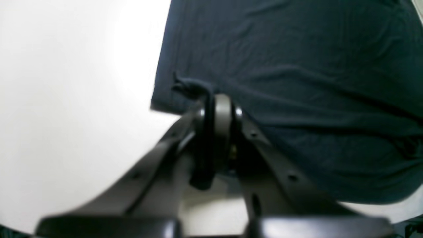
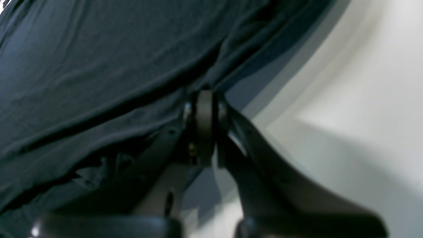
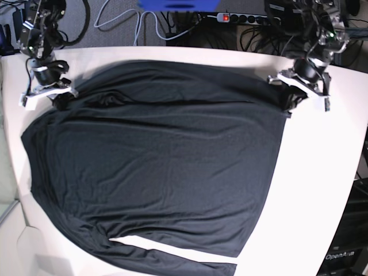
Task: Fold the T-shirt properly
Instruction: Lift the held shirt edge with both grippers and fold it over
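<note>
One piece of lettering can be read. In the base view, at the bottom right corner, a dark box (image 3: 348,253) standing beside the table (image 3: 322,172) carries pale letters that read "OpenArm"; the end of the word runs to the frame's edge and is too small to make out fully. The T-shirt (image 3: 161,161) is plain black and carries no print, label or number that can be read in any view. Both wrist views are blurred and show no lettering on the fabric or on the end effector parts. The power strip (image 3: 241,18) at the top edge shows a red light but no legible marking.
</note>
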Available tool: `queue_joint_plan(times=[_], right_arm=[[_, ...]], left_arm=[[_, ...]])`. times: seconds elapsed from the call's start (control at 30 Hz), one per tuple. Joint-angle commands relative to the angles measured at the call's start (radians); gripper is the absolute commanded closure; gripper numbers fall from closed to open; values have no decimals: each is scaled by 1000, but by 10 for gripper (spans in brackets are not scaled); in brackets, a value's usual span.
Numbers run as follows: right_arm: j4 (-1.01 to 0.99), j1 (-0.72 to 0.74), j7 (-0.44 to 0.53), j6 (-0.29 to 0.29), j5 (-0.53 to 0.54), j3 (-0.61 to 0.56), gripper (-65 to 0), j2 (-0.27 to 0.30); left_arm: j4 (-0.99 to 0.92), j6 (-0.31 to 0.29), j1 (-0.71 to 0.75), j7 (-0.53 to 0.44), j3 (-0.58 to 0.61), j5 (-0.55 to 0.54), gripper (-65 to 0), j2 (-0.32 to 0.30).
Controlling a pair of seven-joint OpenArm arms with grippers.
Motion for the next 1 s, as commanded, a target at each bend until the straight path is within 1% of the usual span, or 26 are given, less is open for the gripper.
queue_joint_plan(times=[0.0, 0.27, 0.37, 0.53, 0.7, 0.77, 0.97], right_arm=[[17, 15, 23, 0, 13, 4, -9, 12], [16, 44, 22, -2, 13, 5, -7, 32], [16, 47, 22, -2, 13, 5, -7, 47], [14, 81, 22, -2, 11, 4, -7, 54], [14, 104, 20, -2, 11, 0, -7, 55], [14, 112, 20, -2, 11, -1, -7, 55], [-13, 139, 20, -2, 11, -3, -7, 57]], left_arm=[[20, -6, -7, -20, -4, -14, -19, -3], [14, -5, -45, -20, -6, -14, -19, -5], [11, -5, -70, -11, -41, -14, -19, -3], [8, -5, -165, 124, -120, -14, -19, -2], [8, -5, -228, 204, -167, -11, -19, 9], [8, -5, -242, 220, -167, -9, -19, 9], [-24, -5, -260, 217, -161, -13, -19, 9]])
